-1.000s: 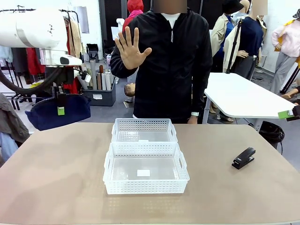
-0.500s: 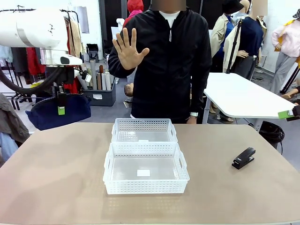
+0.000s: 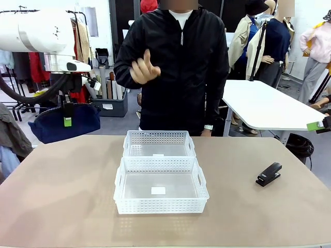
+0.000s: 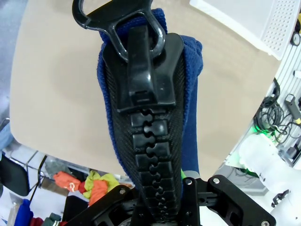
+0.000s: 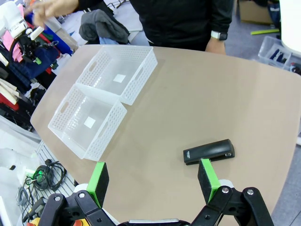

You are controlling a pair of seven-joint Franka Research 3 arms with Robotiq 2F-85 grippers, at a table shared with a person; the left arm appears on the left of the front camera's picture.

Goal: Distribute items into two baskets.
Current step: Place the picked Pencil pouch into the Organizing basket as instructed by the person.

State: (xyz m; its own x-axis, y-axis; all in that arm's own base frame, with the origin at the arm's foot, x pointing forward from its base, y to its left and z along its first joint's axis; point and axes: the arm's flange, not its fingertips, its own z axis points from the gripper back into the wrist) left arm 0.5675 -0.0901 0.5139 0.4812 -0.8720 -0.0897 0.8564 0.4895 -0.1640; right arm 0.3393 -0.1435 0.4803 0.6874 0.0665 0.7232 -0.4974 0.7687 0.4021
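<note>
- Front view: your left gripper is clamped on the navy pouch, which hangs in the air near the far left corner of the table.
  - The two baskets touch at the table's middle, the near basket in front of the far basket, and both are empty.
  - The stapler lies by the right edge.
  - The person's hand is raised, well apart from everything.
- Left wrist view: the jaws are shut on the pouch's zipper, with the ring pull farthest from the wrist and tabletop beneath.
  - I judge you are mid-carry. Next, swing inward over one basket, lower the pouch, then release it.
- Right wrist view: your right gripper stands wide apart and holds nothing, with the stapler just beyond its pads.
  - It likely goes into the other basket.
</note>
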